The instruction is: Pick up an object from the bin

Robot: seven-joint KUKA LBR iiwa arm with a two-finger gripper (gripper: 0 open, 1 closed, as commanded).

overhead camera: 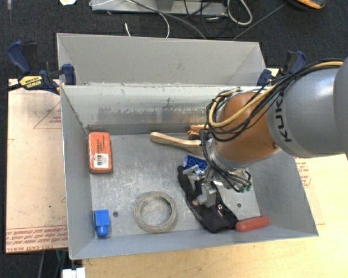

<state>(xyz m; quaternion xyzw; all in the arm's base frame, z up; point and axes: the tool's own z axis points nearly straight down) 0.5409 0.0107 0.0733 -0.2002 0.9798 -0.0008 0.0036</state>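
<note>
- We see the arm (313,114) coming in from the right. Its orange-brown wrist cover (243,135), w/ cables looped round it, hangs over the bin's right half.
- The hand (206,196) is low in the bin (162,112), front right. It sits right on top of a black piece (217,218).
- The black piece looks soft & crumpled. It lies on the bin floor, running from under the wrist down toward the front wall.
- We can't tell if the hand is spread or pressed together, as the wrist & cables hide too much. Nor can we tell whether it's pinching the black piece.
- A red pen (252,223) lies just right of the black piece, at its front end, close to the front wall.
- A blue bit (191,162) shows just behind the hand, by the wrist cover.
- A wooden stick (169,139) lies near the back wall, its right end going under the wrist cover.
- Well apart, to the left:
  - a clear tape ring (155,212), flat, front centre;
  - an orange block (100,152) by the left wall;
  - a small blue block (101,223) in the front left corner.
</note>
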